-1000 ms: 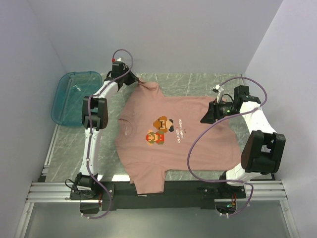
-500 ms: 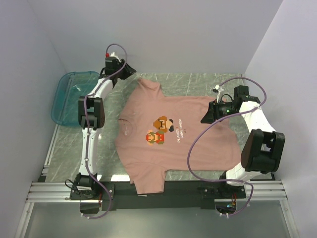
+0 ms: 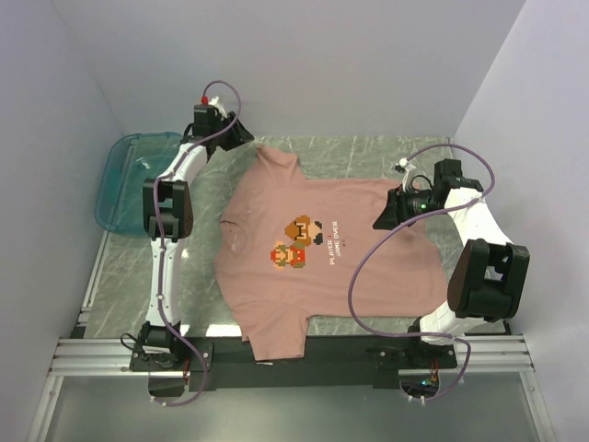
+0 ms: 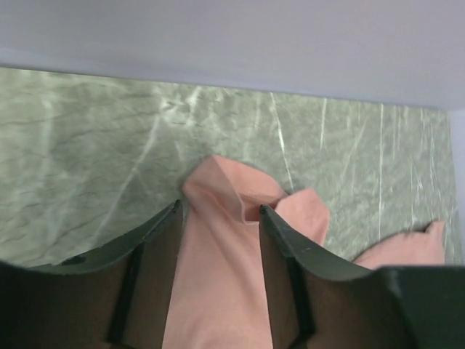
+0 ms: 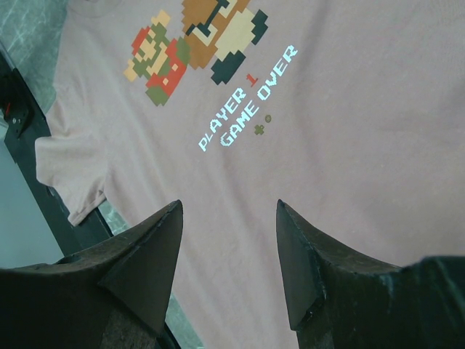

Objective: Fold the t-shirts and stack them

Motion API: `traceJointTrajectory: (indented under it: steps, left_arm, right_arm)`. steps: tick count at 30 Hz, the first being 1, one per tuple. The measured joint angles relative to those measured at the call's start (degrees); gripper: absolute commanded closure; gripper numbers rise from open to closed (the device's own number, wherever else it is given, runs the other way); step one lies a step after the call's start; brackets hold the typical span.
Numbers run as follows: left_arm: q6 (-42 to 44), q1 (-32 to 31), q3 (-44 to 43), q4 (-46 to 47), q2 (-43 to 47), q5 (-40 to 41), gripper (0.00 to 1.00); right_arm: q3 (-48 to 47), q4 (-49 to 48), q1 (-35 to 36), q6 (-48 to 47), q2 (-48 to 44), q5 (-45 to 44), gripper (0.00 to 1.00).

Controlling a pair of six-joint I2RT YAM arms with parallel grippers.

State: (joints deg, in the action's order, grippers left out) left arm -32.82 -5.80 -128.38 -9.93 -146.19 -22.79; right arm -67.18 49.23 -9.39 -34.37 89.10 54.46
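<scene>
The salmon-pink t-shirt (image 3: 322,249) lies spread flat on the table, print up, collar toward the left. Its far sleeve (image 3: 276,161) points at the back wall. My left gripper (image 3: 241,136) hovers over that sleeve's tip. In the left wrist view its jaws (image 4: 219,209) stand open, with the sleeve cloth (image 4: 232,189) lying loose between them and its hem slightly rumpled. My right gripper (image 3: 379,219) hangs above the shirt's right part, open (image 5: 229,205), with plain pink cloth below it and the pixel print (image 5: 196,36) farther ahead.
A teal translucent bin (image 3: 133,180) sits at the table's left edge, beside the left arm. The grey back wall runs close behind the left gripper. The black frame rail (image 3: 294,350) runs along the near edge under the shirt's near sleeve.
The left gripper has gone from shut to open, letting the far sleeve go, and has drawn back a little toward the far left. The right arm has not moved.
</scene>
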Motion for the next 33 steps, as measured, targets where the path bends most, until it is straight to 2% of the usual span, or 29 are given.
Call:
traceJointTrajectory:
  steps: [4,9,15,19,24,33]
  left_arm:
    - [1.8,-1.0,-0.3,0.7,-0.8,-1.5,0.47]
    - [2.0,-1.6,-1.2,0.7,-3.0,-1.6,0.72]
    - [2.2,-1.5,1.0,-0.2,-3.3,-1.2,0.67]
    - [2.6,-1.4,13.5,1.6,2.6,0.0,0.67]
    - [4.7,-1.6,25.0,1.4,12.0,2.1,0.69]
    - [7.2,-2.6,39.1,1.9,21.8,4.7,0.7]
  right_arm:
    - [0.0,0.0,0.0,0.0,0.0,0.0,0.39]
    - [-0.3,0.2,0.0,-0.3,0.2,0.0,0.39]
    - [-0.3,0.6,0.0,-0.5,0.2,0.0,0.39]
    - [-0.4,0.6,0.0,-0.7,0.2,0.0,0.39]
    - [-0.4,0.6,0.0,-0.7,0.3,0.0,0.39]
    - [-0.4,0.6,-0.7,-0.6,0.2,0.0,0.39]
